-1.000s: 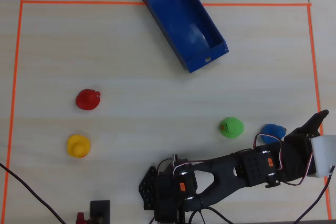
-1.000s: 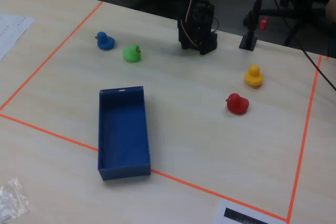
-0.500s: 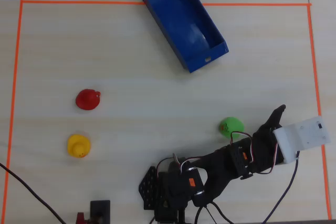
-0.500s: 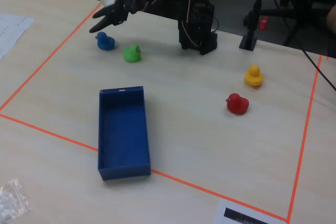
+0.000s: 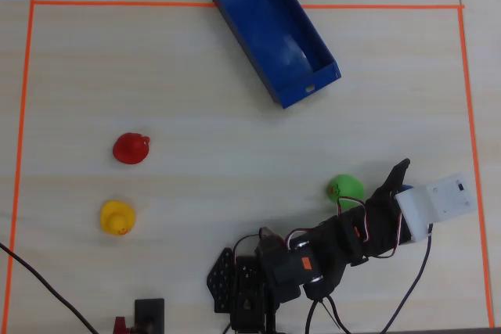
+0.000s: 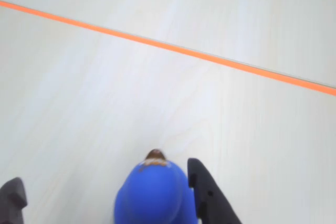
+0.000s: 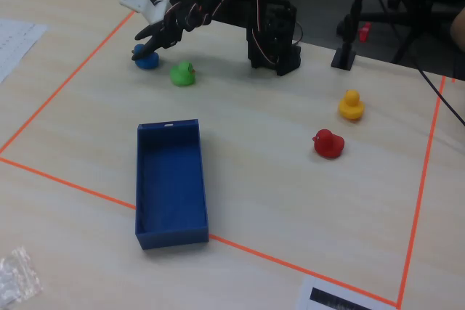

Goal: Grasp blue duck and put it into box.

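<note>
The blue duck [image 6: 153, 195] sits on the table between my open jaws, at the bottom of the wrist view. My gripper [image 6: 105, 174] is open: the right finger [image 6: 203, 192] is against the duck's side and the left finger [image 6: 12, 196] stands well apart. In the overhead view my gripper [image 5: 398, 180] covers nearly all of the blue duck [image 5: 407, 188]. In the fixed view the gripper [image 7: 149, 40] is over the duck [image 7: 145, 59]. The dark blue box [image 5: 301, 93] lies open and empty at the top of the overhead view, and in the fixed view [image 7: 171, 172].
A green duck [image 5: 345, 188] sits close beside the gripper, also in the fixed view [image 7: 182, 73]. A red duck [image 5: 130, 148] and a yellow duck [image 5: 117, 217] sit far to the left. Orange tape [image 6: 173, 48] marks the work area. The arm base [image 5: 258, 279] is at the bottom.
</note>
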